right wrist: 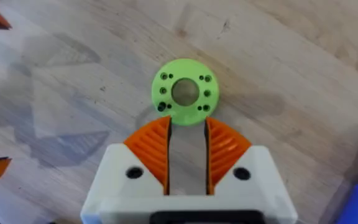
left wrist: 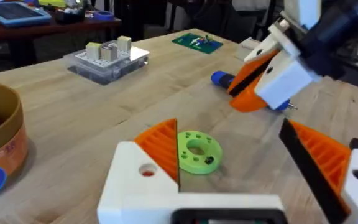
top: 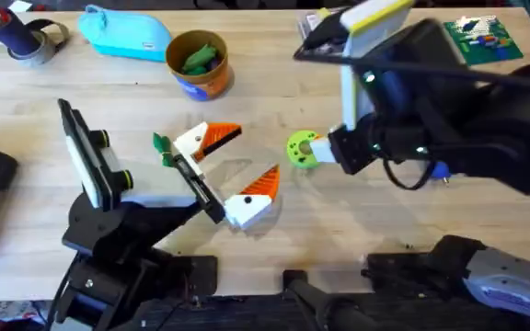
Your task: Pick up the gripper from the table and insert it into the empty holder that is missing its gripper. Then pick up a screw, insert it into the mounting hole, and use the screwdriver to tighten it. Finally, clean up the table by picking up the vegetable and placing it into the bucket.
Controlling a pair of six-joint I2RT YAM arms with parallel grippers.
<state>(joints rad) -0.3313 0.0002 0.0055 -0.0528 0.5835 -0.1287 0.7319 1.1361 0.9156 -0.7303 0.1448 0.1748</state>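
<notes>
The gripper [top: 212, 138] sits left of centre on the desk as the far finger of the left pincer [top: 251, 158], apparently already seated in its holder. The mounting hole in its white base looks open and reddish in the left wrist view, whereas the hole in the near finger shows as a dark dot. The left pincer is spread wide with nothing between its fingers. By my reading the insertion is done and the screw step is in hand. The right pincer [right wrist: 187, 129] hangs over a lime-green disc [right wrist: 184, 93] just right of the left pincer, its orange pads narrowly parted with nothing held. Small dark specks sit in some of the disc's holes. If these are screws, the next move calls for a precise descent and a pinch on one small head, then carrying it across to the open hole. The screwdriver [top: 441, 171] lies to the right, mostly hidden under the right arm, with only a blue end showing. A small dark-green piece, likely the vegetable [top: 161, 145], lies just left of the gripper, though its shape is hard to make out. The bucket [top: 212, 85] stands at the far side holding green shapes I cannot identify.
</notes>
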